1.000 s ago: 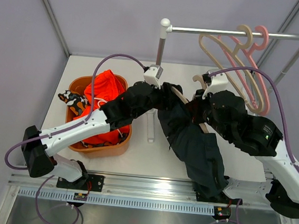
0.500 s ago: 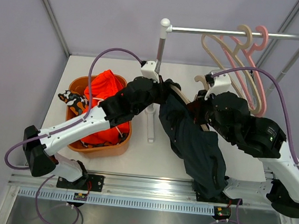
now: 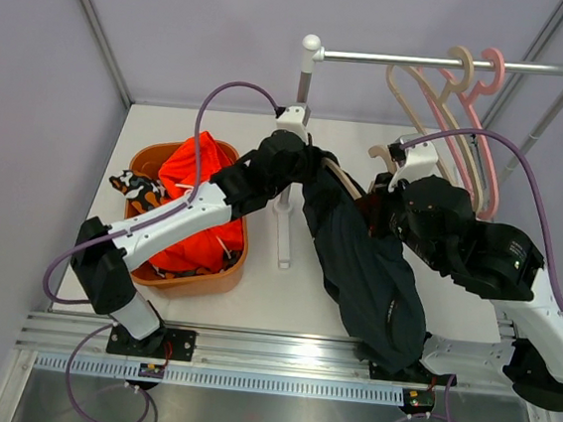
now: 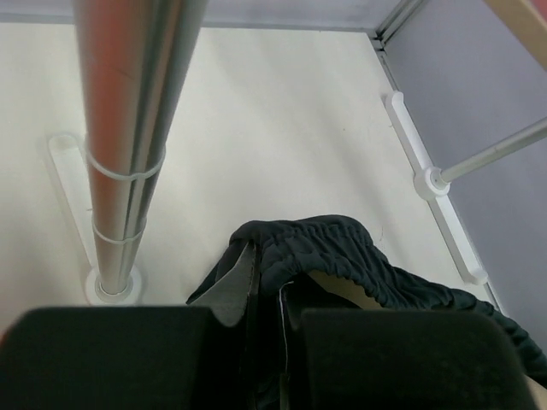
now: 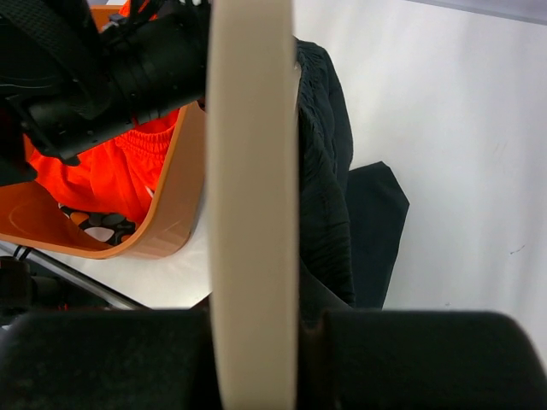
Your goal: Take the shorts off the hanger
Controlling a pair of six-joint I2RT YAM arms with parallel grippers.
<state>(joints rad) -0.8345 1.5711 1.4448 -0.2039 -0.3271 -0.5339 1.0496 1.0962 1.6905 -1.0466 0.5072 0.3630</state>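
Near the middle of the table (image 3: 253, 298), my left gripper (image 4: 272, 309) is clamped on the gathered waistband of the navy shorts (image 3: 371, 270). My left wrist view confirms dark fabric pinched in the narrow gap between the fingers (image 4: 402, 359). My right gripper (image 5: 254, 318) is closed around the pale bar of the hanger (image 5: 252, 154), which runs straight up between its jaws. The waistband end of the navy shorts is draped over one end of that hanger, just beside the rack post (image 4: 128, 128). A strip of pale wood shows under the gathered cloth. From there the legs trail right of centre and end close to the near edge; I cannot tell whether they touch the table. Toward the left edge sits a basket (image 3: 145, 161). The orange shorts (image 3: 197, 178) lie heaped in it, and the camouflage shorts (image 3: 141, 195) lie across its left rim. At the far right corner, the rail (image 3: 396, 59) carries spare hangers (image 3: 463, 89), one beige and one pink.
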